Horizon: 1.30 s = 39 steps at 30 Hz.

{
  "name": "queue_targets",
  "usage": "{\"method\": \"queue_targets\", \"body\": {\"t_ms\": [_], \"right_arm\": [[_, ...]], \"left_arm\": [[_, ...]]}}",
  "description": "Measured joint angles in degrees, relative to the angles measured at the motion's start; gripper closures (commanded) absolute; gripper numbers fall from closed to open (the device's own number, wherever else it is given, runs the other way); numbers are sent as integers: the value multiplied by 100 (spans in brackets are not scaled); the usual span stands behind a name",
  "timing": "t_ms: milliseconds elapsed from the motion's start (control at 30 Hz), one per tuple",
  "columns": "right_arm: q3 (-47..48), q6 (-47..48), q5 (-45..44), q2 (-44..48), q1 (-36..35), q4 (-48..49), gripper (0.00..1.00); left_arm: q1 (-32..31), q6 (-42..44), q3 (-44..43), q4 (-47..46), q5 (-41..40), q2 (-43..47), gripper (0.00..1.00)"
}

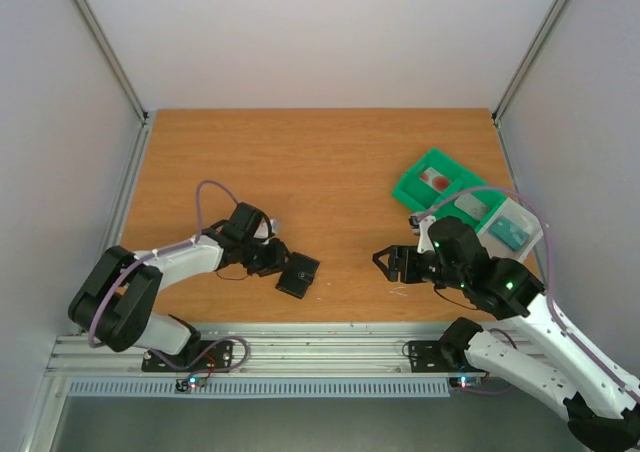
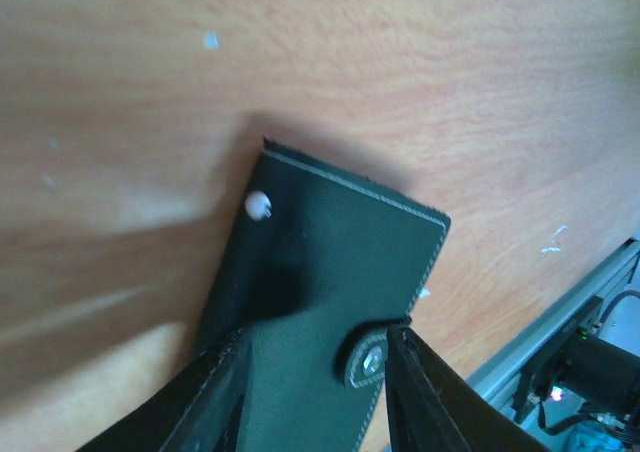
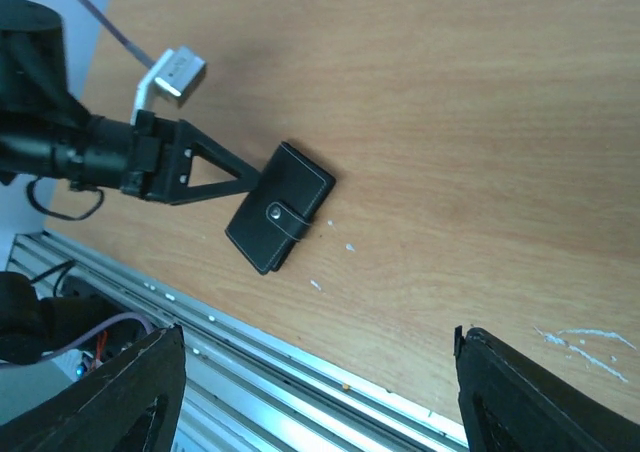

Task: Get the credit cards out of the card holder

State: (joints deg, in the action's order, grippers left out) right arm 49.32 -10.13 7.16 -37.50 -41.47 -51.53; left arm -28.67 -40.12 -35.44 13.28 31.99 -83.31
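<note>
At the near edge, the metal rail (image 1: 300, 352) carried both arm bases, and the right arm ran out of the picture at the lower right corner.

Just beyond the rail, the black wallet (image 1: 298, 274) lay flat on the counter (image 1: 320, 162), left of the middle. It was folded shut, with the snap tab (image 3: 285, 217) fastened over its edge, so its inside was hidden. The left gripper (image 1: 272, 260) reached it from the left, low over the counter. In the left wrist view its fingers (image 2: 425, 412) were over the wallet's near end, partly open and not clamped on it. That end of the wallet was cut off by the bottom of the picture. A small white speck (image 2: 258, 205) sat near the wallet's far corner; what it was could not be made out.

The right gripper (image 1: 390, 264) hung to the right of the wallet, well apart from it. Its fingers (image 3: 110, 392) stood wide apart with nothing between them, and only their tips showed in the right wrist view.

Farther back on the right, a green tray (image 1: 410, 187) lay partly behind the right arm. One compartment held a red thing (image 1: 435, 179), and a separate white box beside the tray held a teal thing (image 1: 510, 232). A pale grey flat piece (image 1: 470, 207) between them was too small to identify.
</note>
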Motion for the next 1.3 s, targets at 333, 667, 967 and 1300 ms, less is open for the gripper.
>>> {"method": "queue_targets", "body": {"t_ms": [333,667,967,1300], "right_arm": [[-131,-107,450,-837,-2,243,44],[-190,-208,632,-1451,-175,640,47],[-282,-385,638,-1899,-518,1029,52],[-275,-516,479,-2411,-730,1038,55]], "left_arm": [[-643,-1088,557,-988,-142,334,66],[-925,-1464,612,-942,-765,1036,66],[-925,-669,313,343,-1843,1086,65],[-925,-520,323,92,-1499,380,74]]}}
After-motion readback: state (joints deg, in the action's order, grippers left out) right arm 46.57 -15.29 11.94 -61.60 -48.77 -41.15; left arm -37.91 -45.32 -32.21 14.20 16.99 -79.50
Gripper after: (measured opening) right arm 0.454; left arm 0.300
